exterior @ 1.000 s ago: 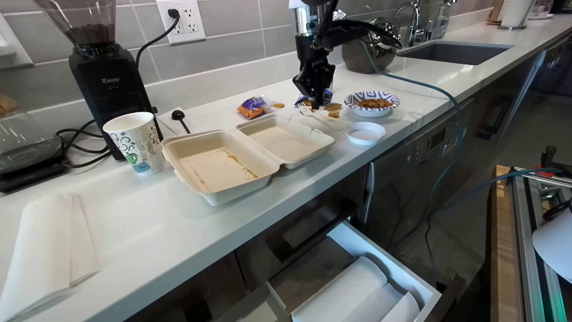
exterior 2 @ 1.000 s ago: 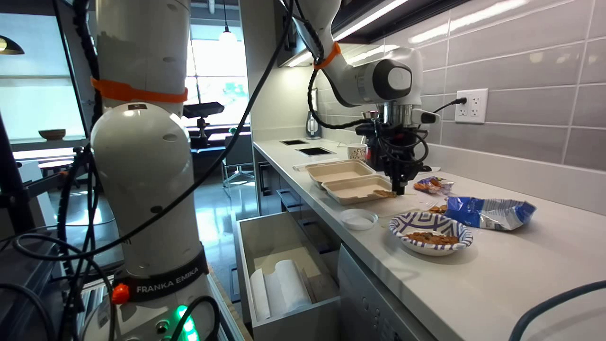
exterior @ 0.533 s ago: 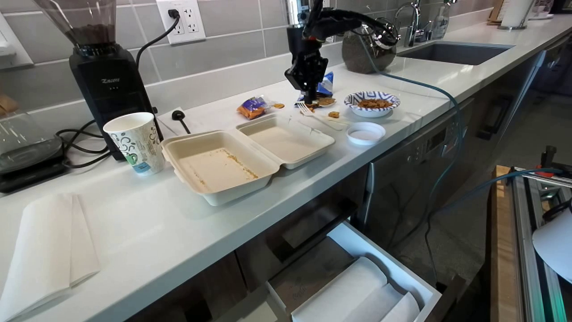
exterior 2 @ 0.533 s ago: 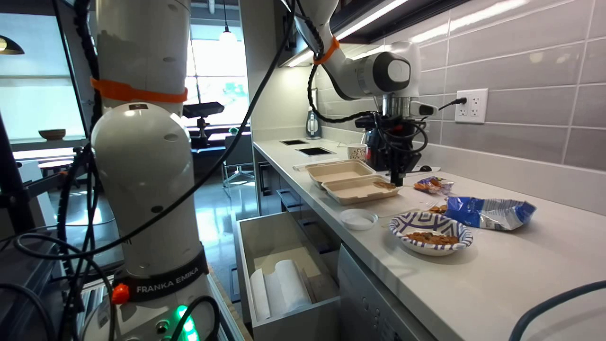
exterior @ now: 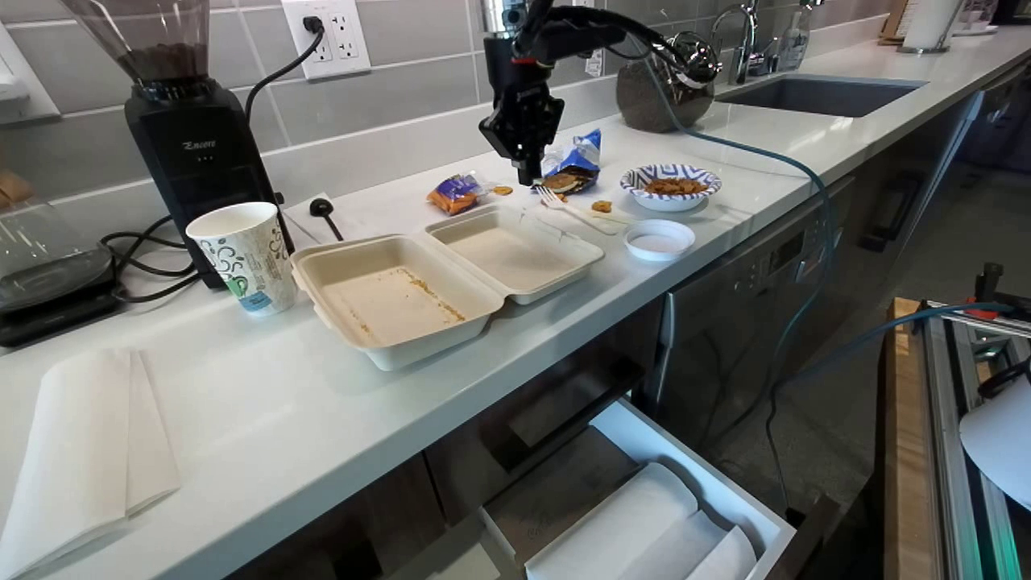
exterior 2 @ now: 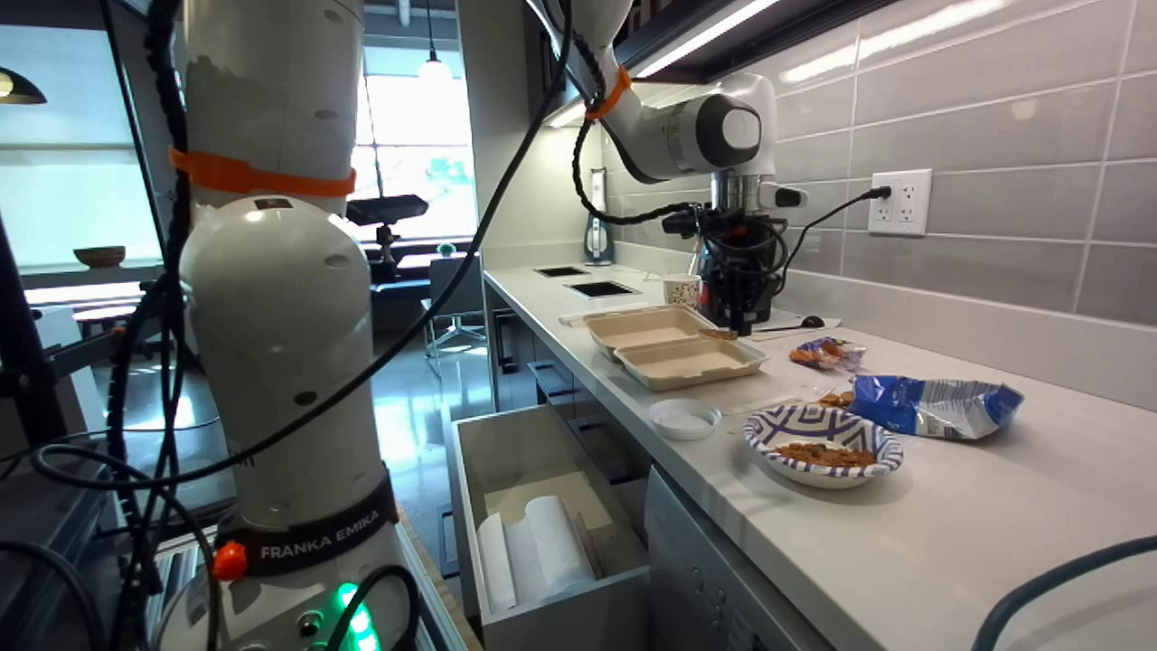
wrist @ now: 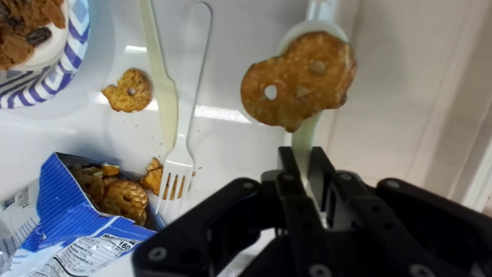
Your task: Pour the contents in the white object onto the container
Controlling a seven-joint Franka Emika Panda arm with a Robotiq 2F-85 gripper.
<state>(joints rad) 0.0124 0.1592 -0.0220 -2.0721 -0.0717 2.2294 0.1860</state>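
Off-white foam box (exterior: 459,270) lying open, pour presumably being aimed there. Black gripper (wrist: 303,154) being positioned beside box, which is lying rightward in wrist view; jaws being clamped on pale spoon-like utensil (wrist: 304,134), presumably pour's source. Utensil's long axis being aligned roughly along box edge. Brown crisp (wrist: 292,77) being supported at far end, partly overlapping that edge. Sideways shift, then tilt, presumably being required.

Both exterior views, as I see them, look along the bench (exterior: 242,395) from opposite ends, sharing the foam box (exterior 2: 682,358); wrist view faces down, close behind the fingers (wrist: 287,161).
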